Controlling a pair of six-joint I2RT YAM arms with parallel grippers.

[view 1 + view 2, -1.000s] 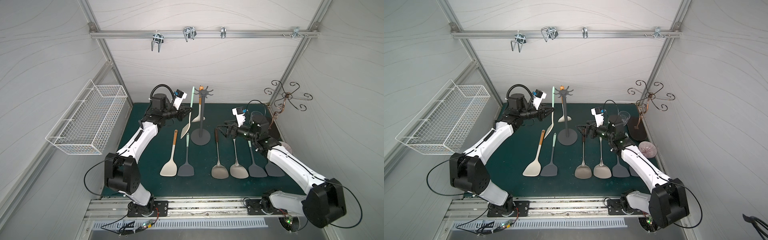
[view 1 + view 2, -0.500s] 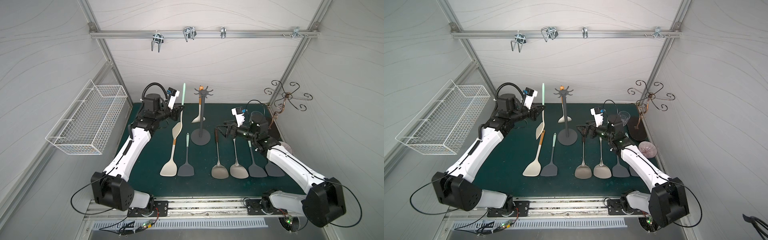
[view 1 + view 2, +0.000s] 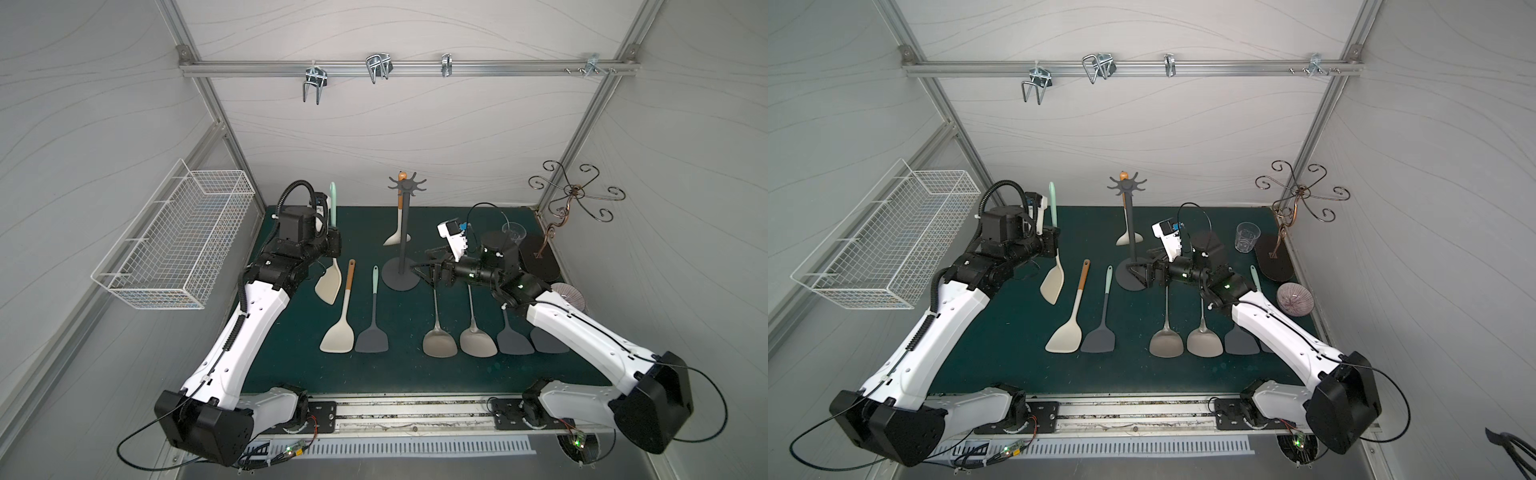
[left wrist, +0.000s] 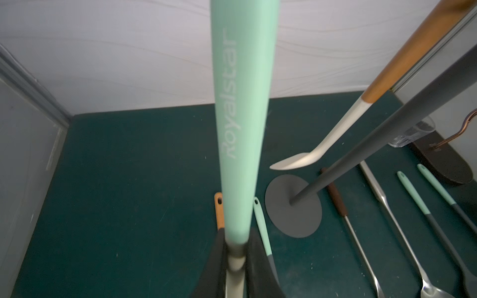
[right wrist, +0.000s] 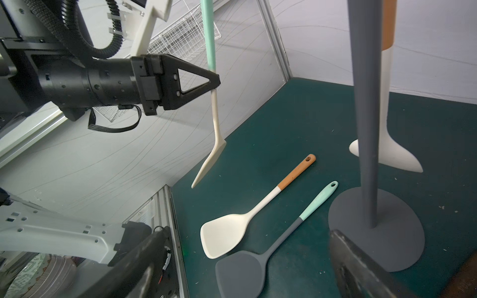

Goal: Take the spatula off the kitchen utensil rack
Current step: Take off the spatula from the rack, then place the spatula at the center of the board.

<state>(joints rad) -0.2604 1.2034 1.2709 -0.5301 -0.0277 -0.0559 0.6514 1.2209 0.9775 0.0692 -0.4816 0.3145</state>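
Left gripper is clamped tight on the mint-handled spatula, pinching it right where the mint grip meets the cream neck. And it's away! A second ago that spatula hung right beside the kitchen utensil rack. Now the arm has swung it out toward the white wire basket side, with clear green mat between spatula and rack in both top views. Handle up, cream blade down, and in the right wrist view it hangs free with its tip off the mat. I'd call the hook cleared and the removal as good as done. What's left is probably setting it down by the loose spatulas lying on the mat.

Right gripper has shifted a little to the left, toward the rack: jaws spread wide, nothing in them, parked just beside the rack's disc base. One orange-handled spatula hangs from the crown, on the far side of the pole.

Some things are harder to read. In the top views the gripper body covers the pinch itself, and height off the mat can't be judged from up there. Both wrist views cut off the handle's top end and the rack's crown, so the hooks never show up close. Right arm lies over two dark grey spatulas, hiding most of their handles.
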